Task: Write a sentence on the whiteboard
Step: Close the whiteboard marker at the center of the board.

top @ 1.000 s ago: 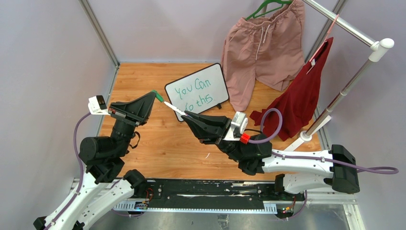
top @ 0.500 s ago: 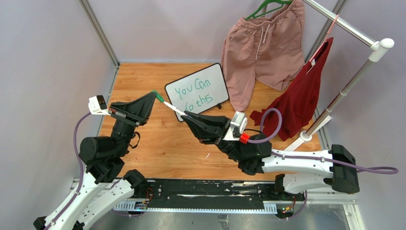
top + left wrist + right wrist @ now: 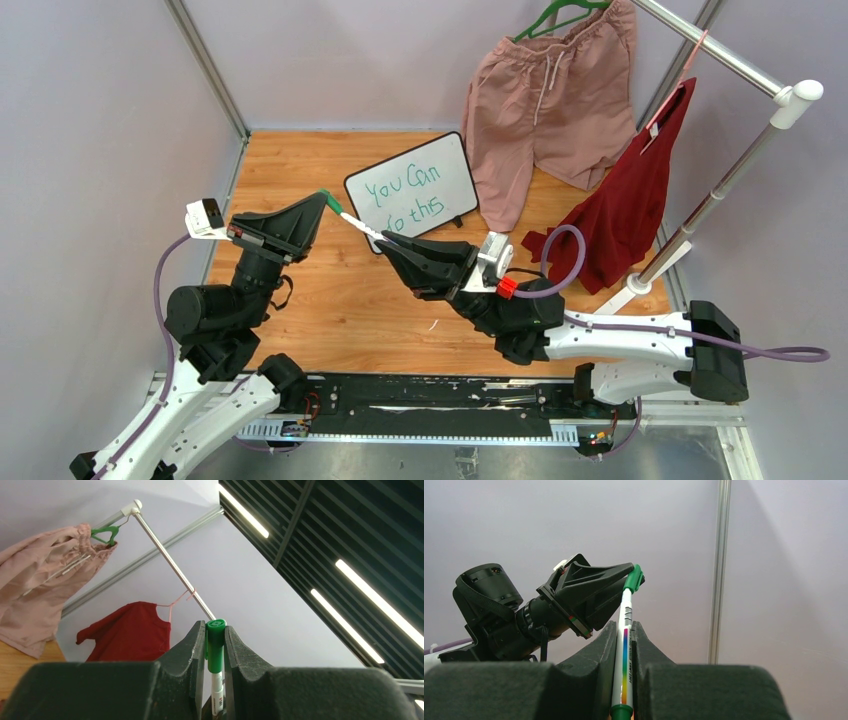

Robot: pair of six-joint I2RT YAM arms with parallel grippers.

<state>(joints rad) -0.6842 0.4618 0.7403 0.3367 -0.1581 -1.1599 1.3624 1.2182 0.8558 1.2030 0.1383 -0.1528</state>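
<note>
Near the desk's left edge, the black left fingers are clenched on the green plastic cap at the tip of a slim white marker. The marker slants across the wooden desk into the black right fingers, which are clamped on its barrel. Just beyond them, toward the middle of the far edge, the small black-framed rectangular whiteboard sits askew, bearing the green handwritten sentence "You Can do this" in 2 lines, while by the far right corner pink fabric shorts and a dark red top hang from a silver metal rail.
</note>
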